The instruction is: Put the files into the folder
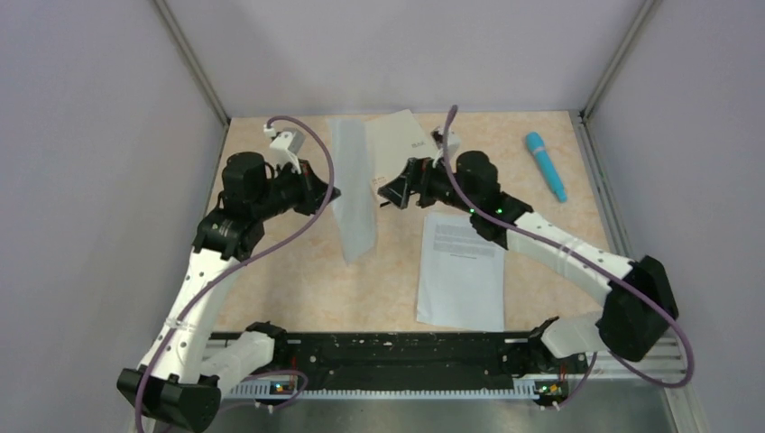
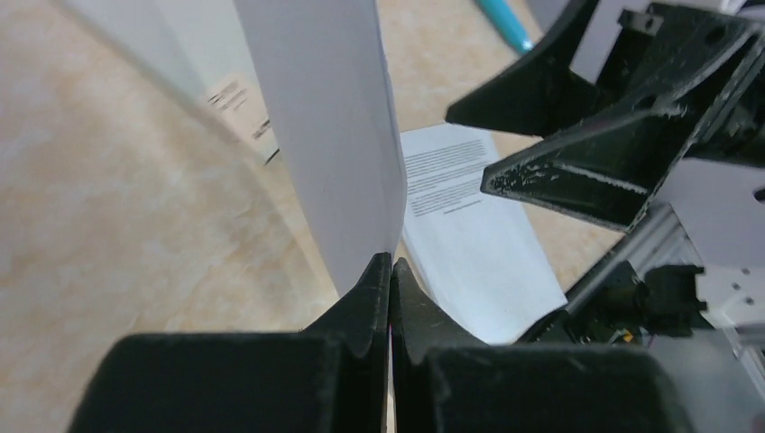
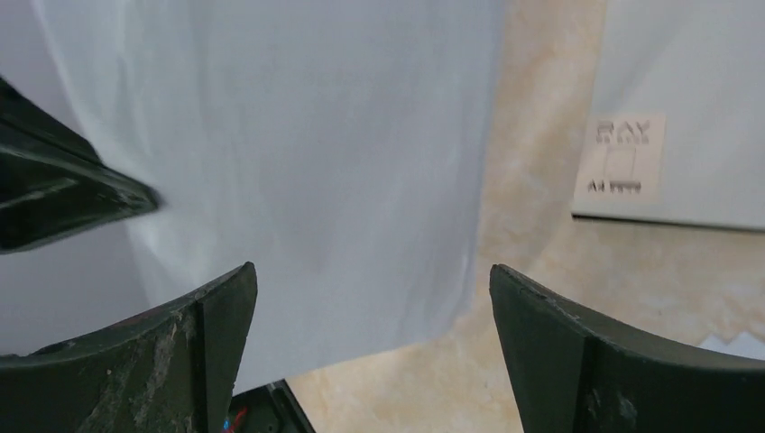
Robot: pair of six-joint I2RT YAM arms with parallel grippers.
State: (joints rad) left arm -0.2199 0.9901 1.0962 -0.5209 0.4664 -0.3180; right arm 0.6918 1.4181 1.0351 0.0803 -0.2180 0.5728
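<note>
The left gripper (image 2: pixel 390 271) is clenched on 1 thin white paper sheet (image 2: pixel 325 135) standing on edge, long axis far-to-near, facing the right gripper (image 3: pixel 370 271) with jaws spread, the matte grey flat folder (image 1: pixel 401 144) lying beyond on the beige table (image 1: pixel 298 271) between lilac walls (image 1: pixel 90 135).

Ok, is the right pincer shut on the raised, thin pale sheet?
No, the right pincer stands wide open in its wrist view, its fingers on either side and the raised, thin pale sheet ungripped ahead.

The files (image 1: pixel 460 271) are matt white paper, the folder (image 1: pixel 399 146) matt grey, the fingers (image 3: pixel 577 361) scuffed black plastic.
</note>
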